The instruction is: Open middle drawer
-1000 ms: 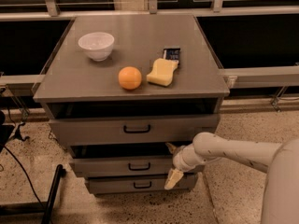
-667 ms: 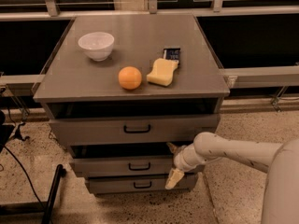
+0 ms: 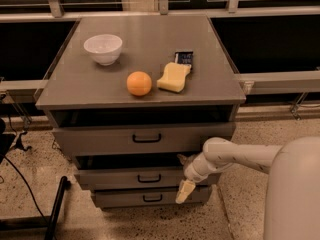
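Risk: the middle drawer (image 3: 115,178) is sitting second of three grey fronts, under the taller top drawer (image 3: 90,141) and above the narrow bottom drawer (image 3: 120,199). The arm (image 3: 240,156) is reaching in from the right. The hand (image 3: 183,192) is hanging at the middle drawer's right end, well apart from its black bar handle (image 3: 149,178). The hand is wide open. We are judging that a pull from here could be slipping off the front's edge, or dragging the bottom drawer, since the hand's tip is dipping in front of it. A jolt could be sending the orange (image 3: 139,83) rolling.

Room: a speckled floor (image 3: 30,204) is running underneath and a metal rail (image 3: 280,80) behind. The grey surface (image 3: 150,39) is carrying a white bowl (image 3: 103,48), a yellow sponge (image 3: 173,77), the orange just beside it, and a dark packet (image 3: 184,58) just behind the sponge.
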`<act>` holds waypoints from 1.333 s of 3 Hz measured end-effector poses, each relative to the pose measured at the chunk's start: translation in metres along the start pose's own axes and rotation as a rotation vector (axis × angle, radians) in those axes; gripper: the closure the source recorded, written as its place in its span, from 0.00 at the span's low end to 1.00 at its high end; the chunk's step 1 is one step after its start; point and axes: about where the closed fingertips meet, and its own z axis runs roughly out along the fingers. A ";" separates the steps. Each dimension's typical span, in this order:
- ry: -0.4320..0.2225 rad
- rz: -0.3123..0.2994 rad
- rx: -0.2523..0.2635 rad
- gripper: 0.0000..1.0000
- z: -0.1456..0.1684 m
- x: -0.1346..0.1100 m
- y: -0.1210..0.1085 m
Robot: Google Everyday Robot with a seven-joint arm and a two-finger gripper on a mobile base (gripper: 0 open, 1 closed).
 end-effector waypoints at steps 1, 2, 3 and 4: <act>0.023 0.056 -0.069 0.00 0.004 0.006 0.004; 0.033 0.087 -0.104 0.00 0.005 0.010 0.007; 0.040 0.116 -0.139 0.00 0.000 0.014 0.015; 0.047 0.141 -0.164 0.00 -0.007 0.019 0.025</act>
